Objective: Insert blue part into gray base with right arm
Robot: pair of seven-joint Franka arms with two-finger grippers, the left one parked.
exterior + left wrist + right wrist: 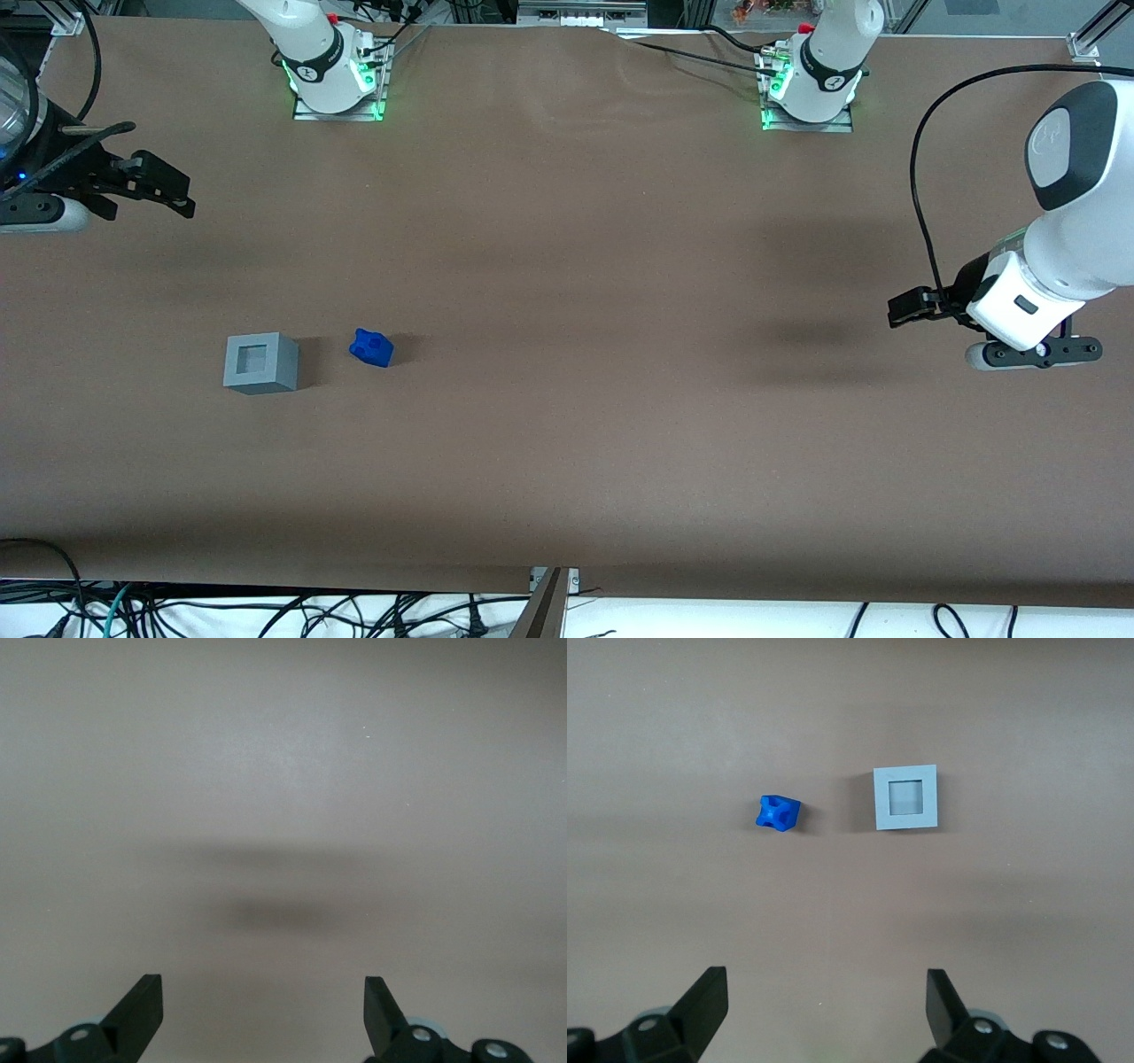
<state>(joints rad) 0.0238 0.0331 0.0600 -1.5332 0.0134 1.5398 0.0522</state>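
Observation:
The blue part (pixel 371 347) lies on the brown table beside the gray base (pixel 260 362), a small gap between them. The base stands upright with its square recess facing up and nothing in it. My right gripper (pixel 182 197) hangs above the table at the working arm's end, farther from the front camera than both pieces and well apart from them. The right wrist view looks down on the blue part (pixel 777 811) and the gray base (pixel 905 798), with my gripper (pixel 824 992) open and empty, its fingers spread wide.
The brown table (pixel 567 266) carries only these two pieces. Two arm bases (pixel 335 80) (pixel 811 84) are bolted along the table's edge farthest from the front camera. Cables (pixel 266 611) hang below the near edge.

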